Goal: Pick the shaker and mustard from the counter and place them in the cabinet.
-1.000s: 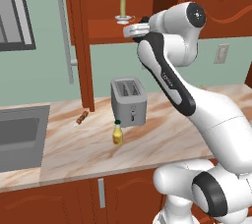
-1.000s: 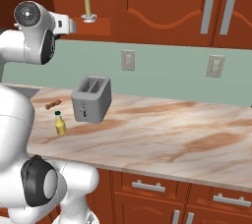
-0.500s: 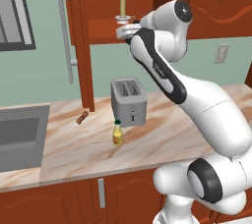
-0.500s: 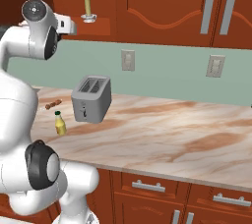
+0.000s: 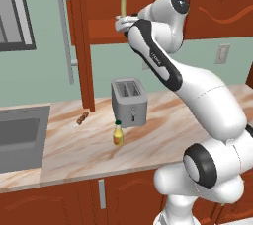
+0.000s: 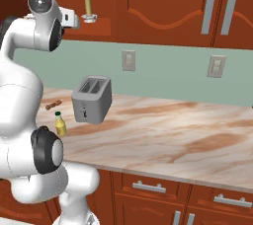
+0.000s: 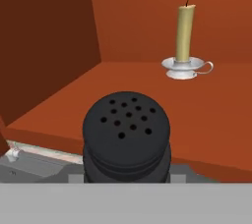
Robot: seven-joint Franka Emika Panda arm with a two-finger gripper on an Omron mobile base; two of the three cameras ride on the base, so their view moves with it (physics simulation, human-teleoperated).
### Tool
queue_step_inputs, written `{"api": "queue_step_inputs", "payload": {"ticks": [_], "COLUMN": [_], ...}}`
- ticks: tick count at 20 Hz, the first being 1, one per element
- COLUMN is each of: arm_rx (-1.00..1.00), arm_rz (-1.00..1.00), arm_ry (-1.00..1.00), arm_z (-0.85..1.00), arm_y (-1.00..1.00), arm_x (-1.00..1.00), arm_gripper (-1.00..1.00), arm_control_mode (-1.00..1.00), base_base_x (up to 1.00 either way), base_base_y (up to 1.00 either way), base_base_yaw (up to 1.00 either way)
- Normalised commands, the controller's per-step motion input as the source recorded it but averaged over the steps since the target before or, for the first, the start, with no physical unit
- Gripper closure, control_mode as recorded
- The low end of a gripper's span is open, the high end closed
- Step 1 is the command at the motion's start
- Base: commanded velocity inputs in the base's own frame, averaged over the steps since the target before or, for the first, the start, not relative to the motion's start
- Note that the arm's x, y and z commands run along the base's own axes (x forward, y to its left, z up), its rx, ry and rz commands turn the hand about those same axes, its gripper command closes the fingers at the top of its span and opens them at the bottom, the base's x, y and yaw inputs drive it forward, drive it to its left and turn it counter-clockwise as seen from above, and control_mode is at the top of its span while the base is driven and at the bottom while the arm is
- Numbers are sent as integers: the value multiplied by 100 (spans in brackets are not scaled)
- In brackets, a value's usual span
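Shaker [image 7: 126,137] fills the lower middle of the hand view, perforated black top toward the camera, clenched in the gripper and poised just off the front lip of the cabinet [image 7: 147,100] shelf. Shelf floor bare on the left, dark side wall beyond it. To the right and deeper in, the candle [image 7: 185,36] stands upright in its white holder, well apart from the shaker.

Left base view, left to right: sink [image 5: 20,140], open cabinet door with bar handle [image 5: 65,31], mustard [image 5: 117,133] upright on the counter [image 5: 163,130] just in front of the toaster [image 5: 129,101], then the arm reaching up to the shelf.

Change over the last second: the upper arm has swung in closer to the niche, carrying the hand toward the shelf near the candle. Mustard and toaster unmoved.

Reading: first item about to be set down, not yet released; mustard still to fetch.
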Motion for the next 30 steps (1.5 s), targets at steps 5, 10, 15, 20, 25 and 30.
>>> {"api": "queue_step_inputs", "payload": {"ticks": [5, 10, 15, 20, 25, 30], "arm_rx": [1, 0, 0, 0, 0, -1], "arm_rz": [0, 0, 1, 0, 0, 0], "arm_ry": [1, 7, 8, 3, 3, 5], "arm_z": [-1, -15, -21, -6, -7, -24], "arm_y": [1, 6, 13, 9, 8, 14], "arm_x": [34, 36, 33, 29, 31, 24], "arm_gripper": [100, 100, 100, 100, 100, 100], "arm_control_mode": [-100, -100, -100, -100, -100, -100], "base_base_x": [0, 0, 0, 0, 0, 0], "base_base_y": [0, 0, 0, 0, 0, 0], "base_base_yaw": [0, 0, 0, 0, 0, 0]}}
